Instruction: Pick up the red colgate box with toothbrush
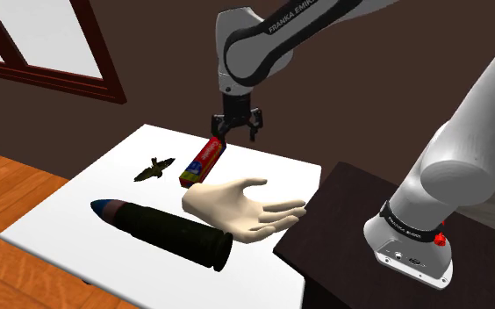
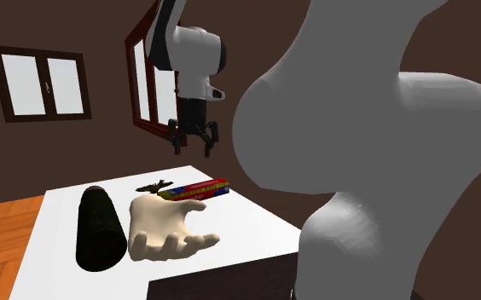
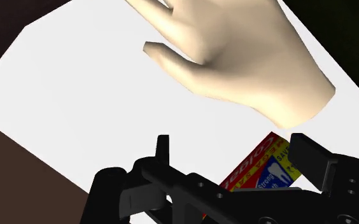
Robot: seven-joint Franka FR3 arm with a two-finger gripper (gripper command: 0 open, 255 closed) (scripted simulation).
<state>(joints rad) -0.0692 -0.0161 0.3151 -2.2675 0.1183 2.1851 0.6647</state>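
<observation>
Black two-finger gripper [image 3: 231, 145] hovers spread over the red, yellow and blue rectangular box [image 3: 258, 167] flat on the white table [image 3: 76, 83] beneath it; we should square across its narrow width and descend clear of the pale model hand [image 3: 235, 51] beyond.

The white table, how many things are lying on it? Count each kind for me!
Red box: 1
Pale hand model: 1
Big dark bullet shape: 1
Small dark winged figure: 1
Total: 4
</observation>
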